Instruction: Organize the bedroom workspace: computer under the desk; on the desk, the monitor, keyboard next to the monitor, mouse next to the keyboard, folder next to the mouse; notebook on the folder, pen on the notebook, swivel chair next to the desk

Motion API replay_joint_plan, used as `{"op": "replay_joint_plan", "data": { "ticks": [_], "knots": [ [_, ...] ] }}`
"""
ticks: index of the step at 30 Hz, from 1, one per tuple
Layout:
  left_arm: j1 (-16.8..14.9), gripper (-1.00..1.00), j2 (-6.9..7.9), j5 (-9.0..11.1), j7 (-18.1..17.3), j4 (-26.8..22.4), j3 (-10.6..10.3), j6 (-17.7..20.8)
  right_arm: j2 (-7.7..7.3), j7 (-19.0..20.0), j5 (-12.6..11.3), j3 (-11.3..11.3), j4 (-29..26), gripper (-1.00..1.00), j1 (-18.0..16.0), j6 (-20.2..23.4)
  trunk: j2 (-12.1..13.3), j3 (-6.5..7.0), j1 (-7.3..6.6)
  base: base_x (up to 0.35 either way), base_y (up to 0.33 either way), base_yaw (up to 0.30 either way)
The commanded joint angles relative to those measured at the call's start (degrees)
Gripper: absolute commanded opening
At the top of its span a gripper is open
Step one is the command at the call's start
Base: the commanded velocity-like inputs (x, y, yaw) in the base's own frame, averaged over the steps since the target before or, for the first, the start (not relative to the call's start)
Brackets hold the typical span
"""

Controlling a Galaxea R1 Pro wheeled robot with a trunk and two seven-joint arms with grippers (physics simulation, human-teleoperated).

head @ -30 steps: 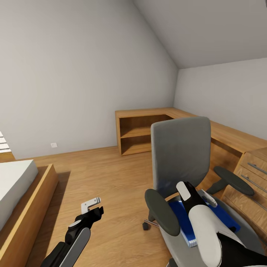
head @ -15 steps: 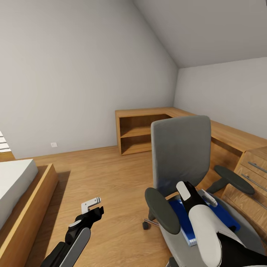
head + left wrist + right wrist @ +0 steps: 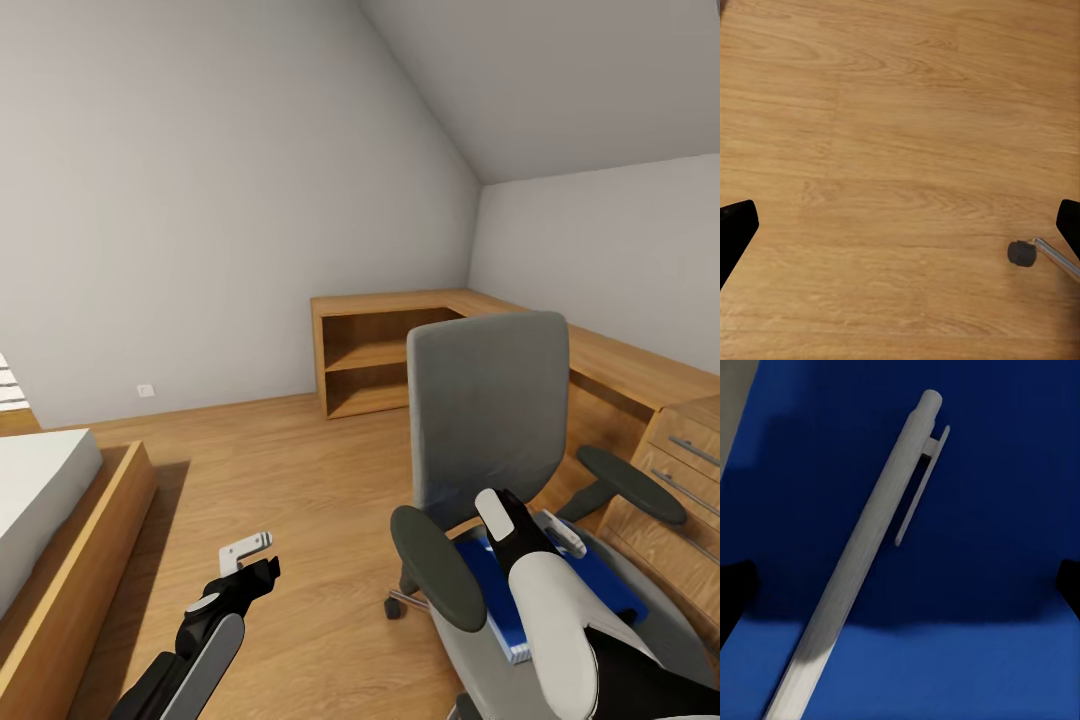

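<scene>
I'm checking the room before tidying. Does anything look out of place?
Yes: the blue folder lies on the swivel chair seat, not a desk, and a pen rests on it, under the right hand.

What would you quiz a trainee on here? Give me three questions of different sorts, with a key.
1. True or false: the folder lies on the seat of the swivel chair.
2. In the right wrist view, what lies on the folder? A) pen B) mouse C) keyboard
3. Fill in: the left end effector hangs over the wood ____.

Key: 1 true; 2 A; 3 floor.
</scene>
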Motion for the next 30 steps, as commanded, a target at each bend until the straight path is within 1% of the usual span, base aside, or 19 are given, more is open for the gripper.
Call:
{"op": "replay_joint_plan", "data": {
  "ticks": [1,2,3,30],
  "knots": [
    [-0.06,1.00,0.07,0.39,0.49,-0.10,-0.15,0.10,0.03,-0.12,-0.35,-0.45,-0.08,1.00,0.02,0.54,-0.02,-0.08,0.00,0.000,0.000,0.000],
    [-0.06,1.00,0.07,0.39,0.49,-0.10,-0.16,0.10,0.06,-0.13,-0.28,-0.45,-0.08,1.00,0.02,0.54,-0.02,-0.08,0.00,0.000,0.000,0.000],
    [-0.06,1.00,0.07,0.39,0.49,-0.10,-0.17,0.10,0.05,-0.13,-0.26,-0.45,-0.08,-1.00,0.02,0.54,-0.02,-0.08,0.00,0.000,0.000,0.000],
    [-0.06,1.00,0.07,0.39,0.49,-0.11,-0.22,0.10,0.10,-0.38,-0.21,-0.53,-0.08,-1.00,0.02,0.61,-0.02,-0.08,0.00,0.000,0.000,0.000]
  ]
}}
